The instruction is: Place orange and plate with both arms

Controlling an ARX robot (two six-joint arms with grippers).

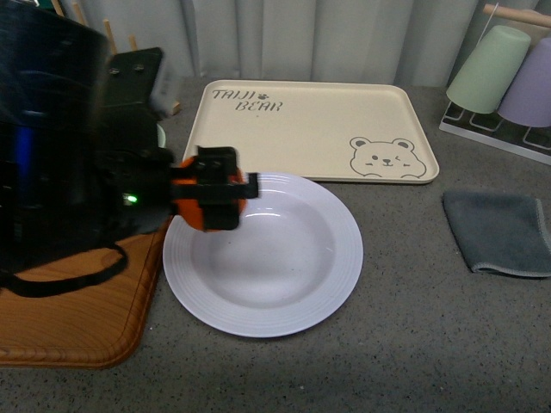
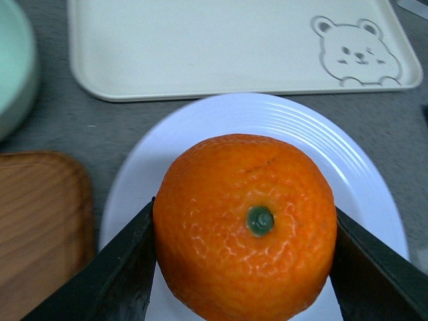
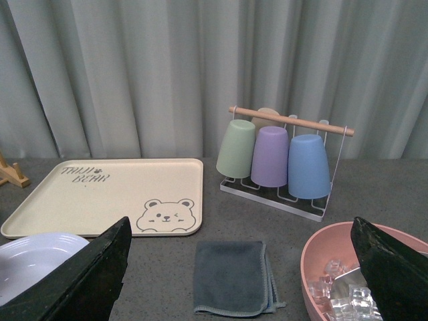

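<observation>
The left gripper (image 2: 245, 269) is pinching the orange (image 2: 227, 194), one dark finger (image 2: 114, 281) pressing on each flank, so the fruit is sitting squarely between the two tips and bulging out past them. Its green stem dot (image 2: 260, 221) is facing straight back at the left wrist camera, so the stem axis is running along the claw's own line and not across it. The fruit is nearly round, with no long axis to speak of, only a slight extra breadth across the fingers.

From the front, the orange is hanging over the left edge of the plate (image 1: 258, 323), on the side toward the wooden tray (image 1: 77, 318). It is still clear above the white surface, not touching it. The plate is lying on the grey table (image 1: 405, 344), its far rim just beside the beige bear tray (image 1: 318, 120). A pale green bowl (image 2: 12, 67) is showing at the edge of the left wrist view.

The right gripper (image 3: 237, 281) is held level with its fingers spread wide and nothing between them, short of a folded grey cloth (image 3: 231, 277). A pink bowl (image 3: 321, 251) of ice cubes is sitting beside the cloth. Farther back, coloured cups (image 3: 271, 155) are standing upside down on a wire rack, before a pale curtain (image 3: 167, 67).
</observation>
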